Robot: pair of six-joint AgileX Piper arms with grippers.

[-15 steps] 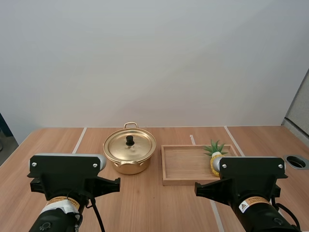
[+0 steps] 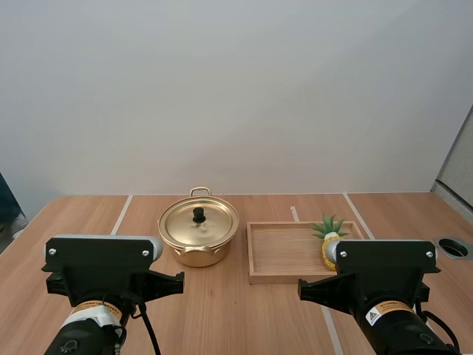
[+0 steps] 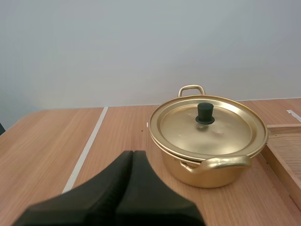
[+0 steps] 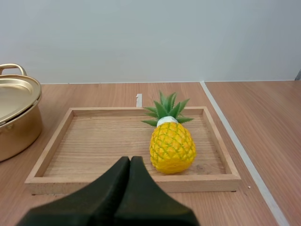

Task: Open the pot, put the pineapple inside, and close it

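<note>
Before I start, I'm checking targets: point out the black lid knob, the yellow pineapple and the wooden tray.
Round black lid knob (image 3: 205, 113): left wrist view, its stem.
Yellow green-leaved pineapple (image 4: 172, 147): right wrist view, middle of body.
Rectangular wooden tray (image 4: 207, 182): right wrist view, near wall.

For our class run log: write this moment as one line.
pot: lid on | pineapple: in tray | left gripper: shut, before pot | right gripper: shut, before pineapple

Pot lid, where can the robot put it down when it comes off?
Bare table lies left of the pot. The left half of the wooden tray is free. Crowded: the thin gap between pot and tray, and the tray's right end, where the pineapple lies.
</note>
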